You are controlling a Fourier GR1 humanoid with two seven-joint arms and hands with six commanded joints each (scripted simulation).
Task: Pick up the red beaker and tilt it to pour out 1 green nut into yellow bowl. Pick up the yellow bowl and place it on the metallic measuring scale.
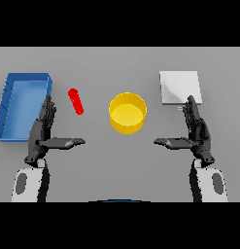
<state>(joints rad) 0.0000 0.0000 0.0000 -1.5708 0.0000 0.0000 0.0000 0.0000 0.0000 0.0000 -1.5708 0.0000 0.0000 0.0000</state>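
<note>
A small red cylindrical beaker (pixel 76 101) stands upright on the grey table (pixel 116 165), left of the round yellow bowl (pixel 127 113). The flat metallic scale (pixel 179 87) sits far right, a blue rectangular tray (pixel 22 104) far left. Left hand (pixel 42 131) and right hand (pixel 197 130) hover near, fingers straight, grasping nothing.

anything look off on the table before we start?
The red beaker stands upright between the blue bin and the yellow bowl. No nut is visible. Nothing looks off.
</note>
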